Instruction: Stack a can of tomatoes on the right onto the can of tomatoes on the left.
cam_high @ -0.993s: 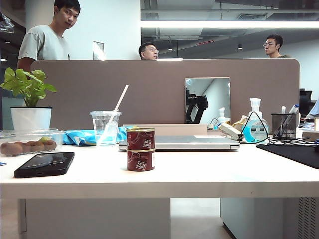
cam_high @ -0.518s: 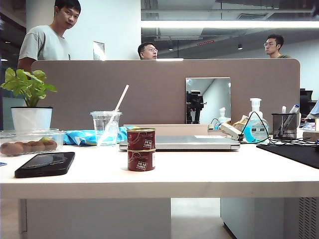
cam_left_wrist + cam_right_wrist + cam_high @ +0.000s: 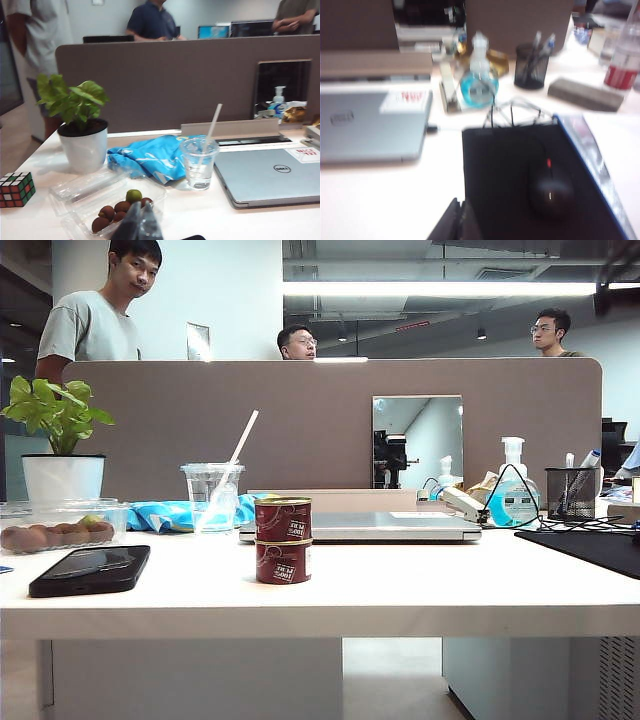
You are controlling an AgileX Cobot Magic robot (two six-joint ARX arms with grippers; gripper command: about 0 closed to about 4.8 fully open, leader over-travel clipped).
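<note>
My left pincer [image 3: 136,225] shows only its dark fingertips, pressed together and empty, above the clear fruit tray [image 3: 107,202] at the near edge of the tabletop [image 3: 200,212]. From that pincer, the potted plant [image 3: 80,125] stands at about eleven o'clock, the blue cloth [image 3: 150,157] and the plastic cup with a straw [image 3: 199,162] toward one, the laptop [image 3: 272,175] at two, and a colour cube [image 3: 15,189] at nine. My right pincer [image 3: 456,222] is likewise shut with nothing in it, over the left edge of the black mat [image 3: 520,175]; the mouse [image 3: 550,192] lies at three o'clock, the sanitiser bottle [image 3: 478,82] at twelve. In the exterior view neither pincer appears: the upper tomato can [image 3: 282,519] sits squarely on the lower tomato can [image 3: 282,562], upright, left of centre, with a phone [image 3: 90,569] well to their nine o'clock.
</note>
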